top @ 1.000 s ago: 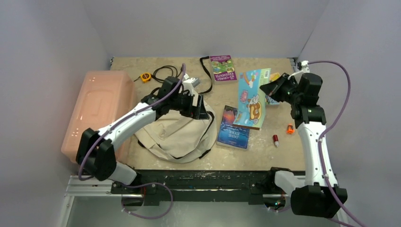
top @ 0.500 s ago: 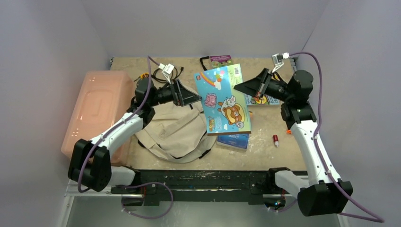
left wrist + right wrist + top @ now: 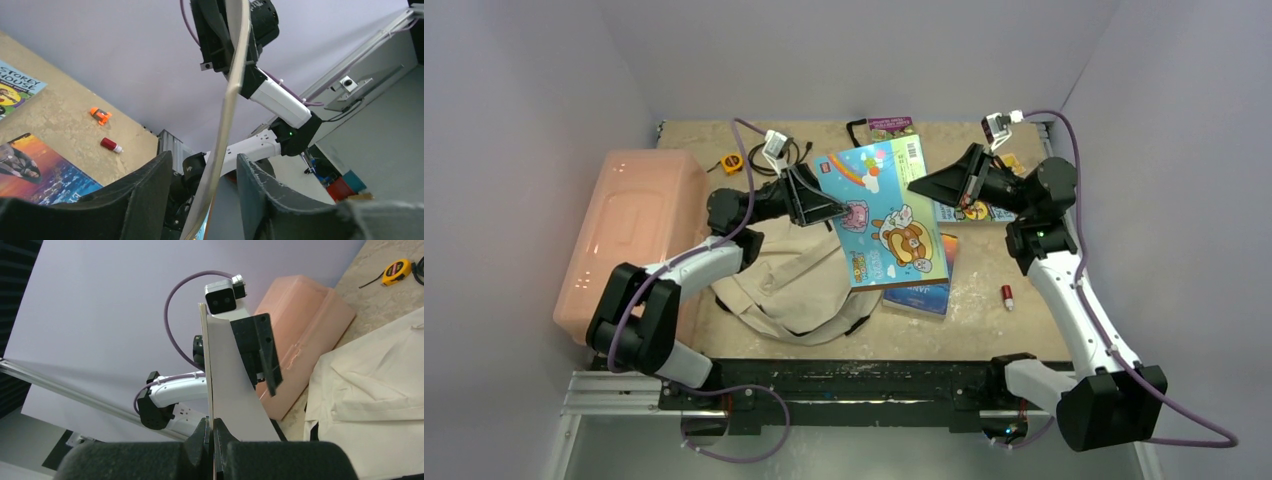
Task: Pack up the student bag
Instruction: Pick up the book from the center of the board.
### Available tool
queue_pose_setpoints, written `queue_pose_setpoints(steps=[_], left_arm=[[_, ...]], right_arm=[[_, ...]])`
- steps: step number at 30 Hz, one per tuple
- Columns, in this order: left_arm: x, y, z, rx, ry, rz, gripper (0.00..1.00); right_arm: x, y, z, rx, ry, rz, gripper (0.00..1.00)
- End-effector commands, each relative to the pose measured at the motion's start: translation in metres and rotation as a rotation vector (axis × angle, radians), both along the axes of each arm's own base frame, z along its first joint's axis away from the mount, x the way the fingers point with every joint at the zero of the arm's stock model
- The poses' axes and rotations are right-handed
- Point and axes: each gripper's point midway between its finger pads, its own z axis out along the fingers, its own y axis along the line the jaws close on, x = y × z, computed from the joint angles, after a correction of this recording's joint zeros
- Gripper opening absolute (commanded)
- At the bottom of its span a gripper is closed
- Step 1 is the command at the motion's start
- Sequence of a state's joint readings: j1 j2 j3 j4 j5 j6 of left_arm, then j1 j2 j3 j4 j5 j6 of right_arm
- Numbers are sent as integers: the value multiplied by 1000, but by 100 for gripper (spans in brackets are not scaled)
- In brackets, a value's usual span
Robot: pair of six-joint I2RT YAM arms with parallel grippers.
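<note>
The student bag (image 3: 792, 282), beige canvas with black straps, lies slumped on the table's near left; it also fills the right side of the right wrist view (image 3: 372, 390). A colourful picture book (image 3: 886, 215) hangs in the air above it. My right gripper (image 3: 916, 184) is shut on the book's right edge, and both fingers press the thin cover (image 3: 227, 380). My left gripper (image 3: 839, 208) straddles the book's left edge. That edge (image 3: 227, 105) runs between the left fingers (image 3: 145, 200) with a gap on each side, so this gripper (image 3: 205, 200) is open.
A pink plastic bin (image 3: 629, 235) stands at the left. Flat on the table lie a blue book (image 3: 919, 295), a purple book (image 3: 890, 127) and another book (image 3: 979, 212). A red bottle (image 3: 1006, 293), an orange piece (image 3: 100, 115), a yellow tape measure (image 3: 732, 163) and a black cable (image 3: 789, 150) lie about.
The right gripper lifted the picture book off the table and swung it left over the bag. The left gripper rose from the bag, came round the book's left edge and is narrowing.
</note>
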State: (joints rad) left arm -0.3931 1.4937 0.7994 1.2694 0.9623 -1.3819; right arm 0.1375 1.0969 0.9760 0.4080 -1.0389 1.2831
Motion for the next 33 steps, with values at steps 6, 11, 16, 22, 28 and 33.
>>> queue_pose_setpoints(steps=[6,11,16,22,28,33], left_arm=[[-22,6,26,-28,-130,-52,0],[-25,7,27,6,-141,-44,0],[-33,9,35,-2,-162,-68,0],[-37,9,34,16,-169,-117,0],[-37,6,26,56,-158,-133,0],[-38,2,19,88,-147,-136,0]], right_arm=[[0,1,-13,-75,-76,7,6],[-1,-2,-44,-213,-140,-19,57],[-24,13,-66,-255,-227,107,87],[-39,19,-75,-284,-382,176,91],[-54,27,-58,-235,-479,241,83],[-64,30,-59,-225,-479,279,59]])
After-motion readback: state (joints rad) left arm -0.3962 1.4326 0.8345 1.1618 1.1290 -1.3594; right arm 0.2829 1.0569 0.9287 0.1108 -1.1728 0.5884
